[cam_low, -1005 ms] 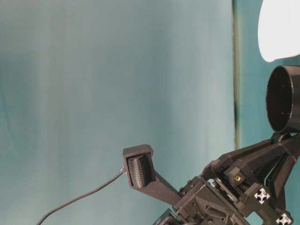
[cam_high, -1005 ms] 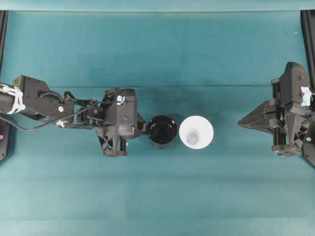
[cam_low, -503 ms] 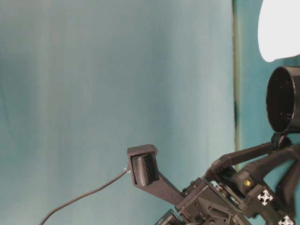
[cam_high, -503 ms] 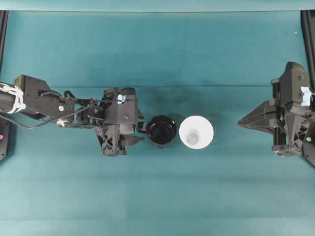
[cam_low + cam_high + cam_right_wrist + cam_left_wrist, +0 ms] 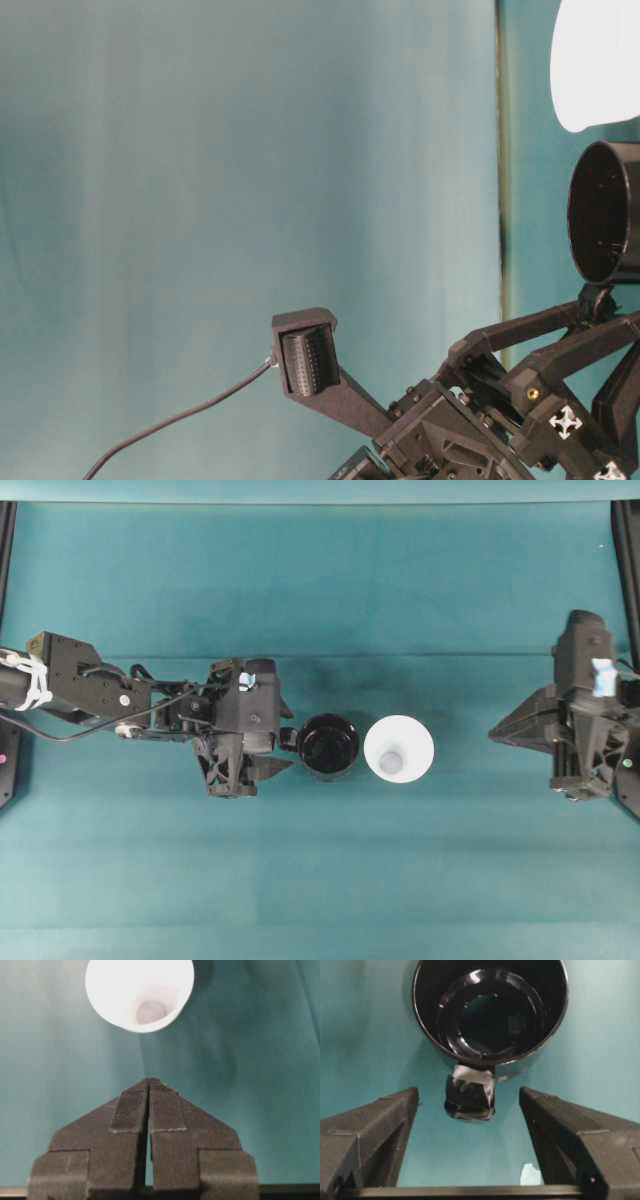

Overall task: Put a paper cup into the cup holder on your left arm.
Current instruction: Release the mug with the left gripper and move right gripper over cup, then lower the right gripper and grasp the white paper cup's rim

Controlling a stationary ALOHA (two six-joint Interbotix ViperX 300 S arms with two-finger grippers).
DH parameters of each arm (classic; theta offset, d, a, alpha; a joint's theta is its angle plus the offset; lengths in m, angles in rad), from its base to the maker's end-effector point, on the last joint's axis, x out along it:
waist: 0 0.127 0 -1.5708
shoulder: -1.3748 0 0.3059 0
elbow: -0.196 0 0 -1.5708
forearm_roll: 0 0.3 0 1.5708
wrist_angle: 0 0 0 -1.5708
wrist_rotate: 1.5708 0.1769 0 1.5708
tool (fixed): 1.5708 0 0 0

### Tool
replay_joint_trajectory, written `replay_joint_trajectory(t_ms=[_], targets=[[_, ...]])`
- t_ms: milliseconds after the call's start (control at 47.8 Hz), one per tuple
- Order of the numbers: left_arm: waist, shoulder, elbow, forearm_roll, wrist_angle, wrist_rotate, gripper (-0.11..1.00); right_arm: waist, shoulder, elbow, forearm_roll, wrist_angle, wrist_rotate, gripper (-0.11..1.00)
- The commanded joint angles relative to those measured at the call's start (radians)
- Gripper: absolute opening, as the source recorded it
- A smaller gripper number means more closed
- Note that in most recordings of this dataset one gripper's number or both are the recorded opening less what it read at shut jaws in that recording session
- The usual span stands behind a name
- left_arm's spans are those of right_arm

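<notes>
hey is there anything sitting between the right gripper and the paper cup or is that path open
Nothing visible stands in the way. The right gripper, jaws shut, points at the paper cup across bare teal table. The cup holder sits on the cup's far side, beside it, so it does not block that approach.

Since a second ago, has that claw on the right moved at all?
Yes. In the overhead view the right gripper has shifted only very slightly and turned a bit, while the white paper cup stayed put.
</notes>
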Motion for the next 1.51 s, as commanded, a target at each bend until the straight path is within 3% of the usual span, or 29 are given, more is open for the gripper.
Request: replay_joint_trajectory(t_ms=[0,126,209,419,503,754,1487], targets=[[-0.003,-0.014,-0.003,0.002,0.006,0.000,0.88,-0.003,0.017,-0.043,-0.003,0.003,0.025,0.04],[-0.005,-0.043,0.000,0.002,0.041,-0.002,0.88,-0.008,0.066,-0.071,-0.008,0.025,0.031,0.12],[-0.008,-0.074,0.003,0.002,0.058,-0.002,0.88,-0.021,0.107,-0.104,-0.003,0.048,0.043,0.24],[-0.020,-0.137,0.041,0.002,0.071,-0.005,0.88,-0.051,0.252,-0.229,-0.011,0.133,0.106,0.78],[-0.025,-0.153,0.077,0.002,0.071,-0.031,0.88,-0.051,0.305,-0.276,-0.017,0.140,0.104,0.94],[-0.029,-0.212,0.155,0.002,0.058,-0.117,0.88,-0.051,0.423,-0.370,-0.038,0.143,0.103,0.94],[-0.031,-0.227,0.143,0.002,0.008,-0.121,0.87,-0.098,0.620,-0.383,-0.040,0.072,0.104,0.92]])
